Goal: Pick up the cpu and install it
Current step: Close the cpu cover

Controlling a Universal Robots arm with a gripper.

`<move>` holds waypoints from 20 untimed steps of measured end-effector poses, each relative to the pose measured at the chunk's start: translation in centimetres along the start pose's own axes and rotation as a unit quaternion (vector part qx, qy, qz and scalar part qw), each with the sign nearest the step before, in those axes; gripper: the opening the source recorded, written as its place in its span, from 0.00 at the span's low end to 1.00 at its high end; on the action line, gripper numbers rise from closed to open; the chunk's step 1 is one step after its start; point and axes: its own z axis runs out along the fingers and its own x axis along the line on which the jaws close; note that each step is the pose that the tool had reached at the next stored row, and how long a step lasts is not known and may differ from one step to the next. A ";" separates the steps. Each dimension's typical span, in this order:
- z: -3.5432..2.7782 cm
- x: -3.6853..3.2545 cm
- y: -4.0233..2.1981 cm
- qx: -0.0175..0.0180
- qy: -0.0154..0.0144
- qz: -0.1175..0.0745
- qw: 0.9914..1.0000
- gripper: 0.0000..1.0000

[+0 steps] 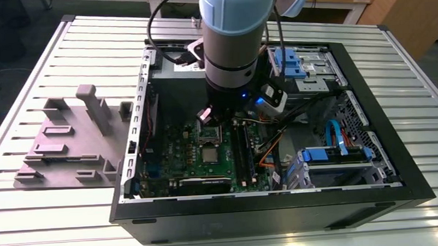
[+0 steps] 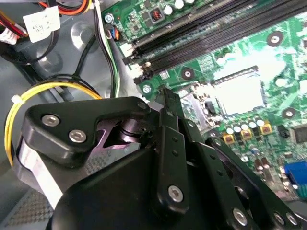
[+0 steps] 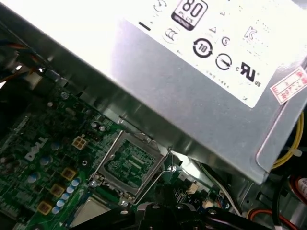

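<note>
Jaws together, the gripper (image 2: 166,96) is hovering above the open socket (image 3: 127,163); the cpu (image 1: 209,154) is lying just beside it.

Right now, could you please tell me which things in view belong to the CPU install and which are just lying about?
For the job: cpu, lying on the green motherboard; open socket beside it; gripper near the socket.

Lying about: grey plastic blocks on the table; power supply; memory slots; yellow cable.
</note>
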 end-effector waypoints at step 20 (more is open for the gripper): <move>1.69 0.11 1.37 -0.003 -0.012 -0.001 1.000 0.10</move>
